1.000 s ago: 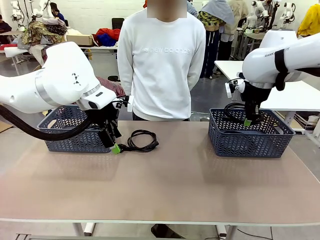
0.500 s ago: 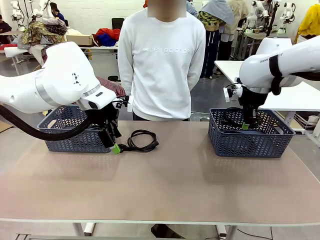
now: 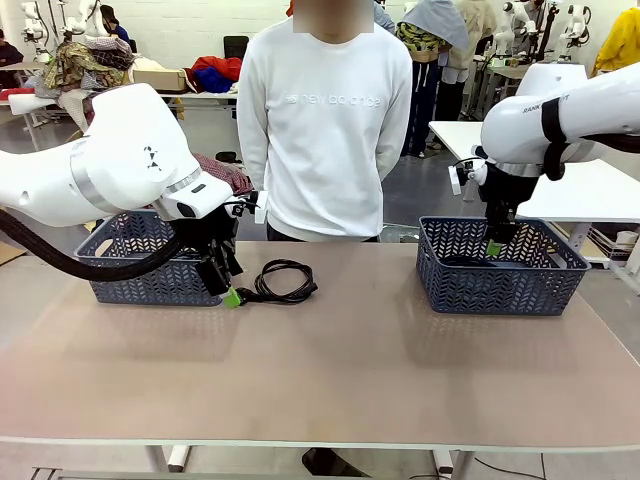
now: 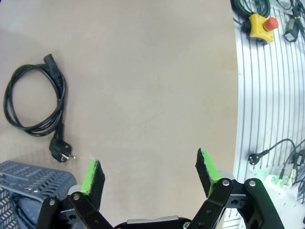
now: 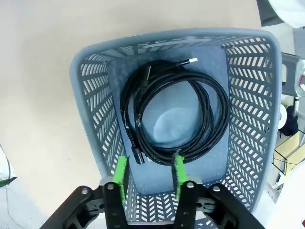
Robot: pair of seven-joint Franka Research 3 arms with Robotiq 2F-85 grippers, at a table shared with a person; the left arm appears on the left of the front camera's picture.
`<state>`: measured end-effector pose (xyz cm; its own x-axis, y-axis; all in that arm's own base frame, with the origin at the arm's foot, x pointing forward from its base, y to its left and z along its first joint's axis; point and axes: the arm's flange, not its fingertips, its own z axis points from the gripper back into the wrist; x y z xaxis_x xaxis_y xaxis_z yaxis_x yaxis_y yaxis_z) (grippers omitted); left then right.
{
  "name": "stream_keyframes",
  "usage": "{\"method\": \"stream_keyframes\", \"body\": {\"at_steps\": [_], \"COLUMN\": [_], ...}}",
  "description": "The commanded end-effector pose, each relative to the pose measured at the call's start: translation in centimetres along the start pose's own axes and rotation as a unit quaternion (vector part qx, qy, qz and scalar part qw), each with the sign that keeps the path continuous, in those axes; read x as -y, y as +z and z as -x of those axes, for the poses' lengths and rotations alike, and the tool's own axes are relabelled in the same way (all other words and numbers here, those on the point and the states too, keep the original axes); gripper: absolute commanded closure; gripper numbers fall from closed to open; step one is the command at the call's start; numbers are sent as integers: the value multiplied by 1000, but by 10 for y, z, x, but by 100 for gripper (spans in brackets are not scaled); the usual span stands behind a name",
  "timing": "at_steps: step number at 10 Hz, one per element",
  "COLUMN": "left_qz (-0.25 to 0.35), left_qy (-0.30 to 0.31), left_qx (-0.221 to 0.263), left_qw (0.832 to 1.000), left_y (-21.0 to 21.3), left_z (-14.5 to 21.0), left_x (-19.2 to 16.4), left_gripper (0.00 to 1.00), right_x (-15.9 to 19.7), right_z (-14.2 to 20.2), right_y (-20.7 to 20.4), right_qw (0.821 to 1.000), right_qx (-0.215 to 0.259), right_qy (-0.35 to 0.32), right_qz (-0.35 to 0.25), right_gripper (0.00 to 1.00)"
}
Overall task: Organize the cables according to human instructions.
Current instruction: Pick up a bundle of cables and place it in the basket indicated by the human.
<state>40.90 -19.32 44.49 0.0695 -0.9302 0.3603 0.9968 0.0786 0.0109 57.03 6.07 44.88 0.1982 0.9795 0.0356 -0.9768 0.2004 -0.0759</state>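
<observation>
- Front view: a person (image 3: 323, 120) in a white sweatshirt stands at the far side of the tabletop (image 3: 330, 370), arms down.
- A grey basket (image 3: 140, 262) sits at the tabletop's left, partly behind the left arm; a second grey basket (image 3: 497, 268) sits at the right.
- The left pincer (image 3: 226, 285) hangs just in front of the left basket, tilted, its green pads well above the tabletop.
- A coiled black cable (image 3: 283, 281) lies flat on the tabletop just beside that pincer, toward the middle, near the far edge.
- The right pincer (image 3: 494, 243) points down into the right basket, its green tip at about rim height.
- Left wrist view: the left pincer (image 4: 151, 171) is spread wide with nothing between its fingers (image 4: 93, 176); bare tabletop lies under the gap.
- The loose cable (image 4: 35, 109) lies well off to one side of the pincer, apart from it, with a round plug (image 4: 62, 151) at one end and a block connector at the other.
- A corner of the left basket (image 4: 28, 174) shows beside one finger, with a bit of black cord inside it.
- Right wrist view: the right pincer (image 5: 148, 177) is parted above the basket (image 5: 90, 109), gripping nothing.
- A coiled cable (image 5: 176, 112) rests on the basket floor, its loop running under the two green pads; whether the pads touch it, I cannot tell.
- One end of that cable carries a silver-tipped connector (image 5: 189, 61) near the far wall.
</observation>
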Motion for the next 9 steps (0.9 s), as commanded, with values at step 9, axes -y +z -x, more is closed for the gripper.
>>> {"method": "stream_keyframes", "body": {"at_steps": [9], "left_qz": [-1], "left_qy": [1], "left_qx": [0], "left_qw": [1000], "left_y": [1], "left_z": [1], "left_x": [1], "left_gripper": [0], "right_x": [-1], "right_z": [0], "right_y": [1], "right_qw": [1000], "right_qx": [-2], "right_qy": [0], "right_qz": [-7], "right_gripper": [0]}}
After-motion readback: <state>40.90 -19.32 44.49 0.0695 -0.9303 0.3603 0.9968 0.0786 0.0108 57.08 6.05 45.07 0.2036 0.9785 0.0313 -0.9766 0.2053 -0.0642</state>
